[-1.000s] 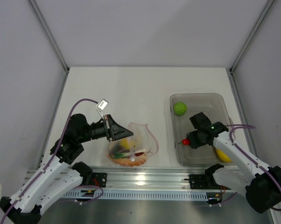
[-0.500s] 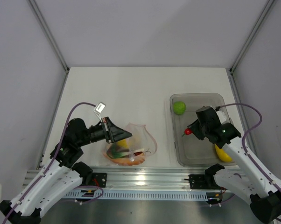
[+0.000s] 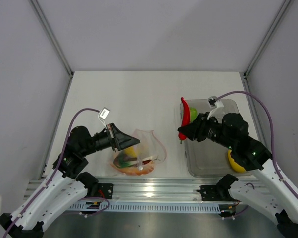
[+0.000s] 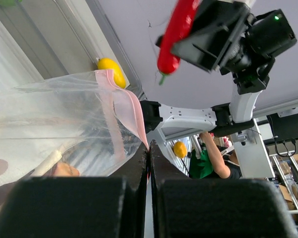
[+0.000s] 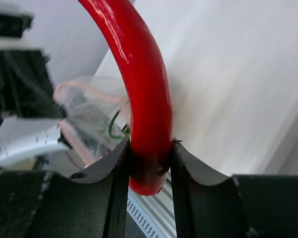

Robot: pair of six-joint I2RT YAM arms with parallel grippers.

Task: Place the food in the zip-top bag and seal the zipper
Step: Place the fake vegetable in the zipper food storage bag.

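Observation:
My right gripper (image 3: pixel 184 133) is shut on a red chili (image 3: pixel 186 113), held in the air over the left edge of the clear bin (image 3: pixel 234 105); the chili (image 5: pixel 144 94) fills the right wrist view, pinched between the fingers. My left gripper (image 3: pixel 130 144) is shut on the pink zipper strip (image 4: pixel 134 111) of the clear zip-top bag (image 3: pixel 141 156) and holds its mouth up. The bag holds yellow, green and orange food pieces. The chili (image 4: pixel 176 34) and right gripper hang high in the left wrist view. A yellow lemon (image 3: pixel 235 162) lies in the bin.
The clear rigid bin stands at the right of the white table (image 3: pixel 139 99). Grey walls enclose the back and sides. A metal rail (image 3: pixel 154 191) runs along the near edge between the arm bases.
My right gripper has lifted the red chili out of the bin and swung left toward the bag. The green fruit in the bin is now partly hidden behind it. The left gripper has stayed put.

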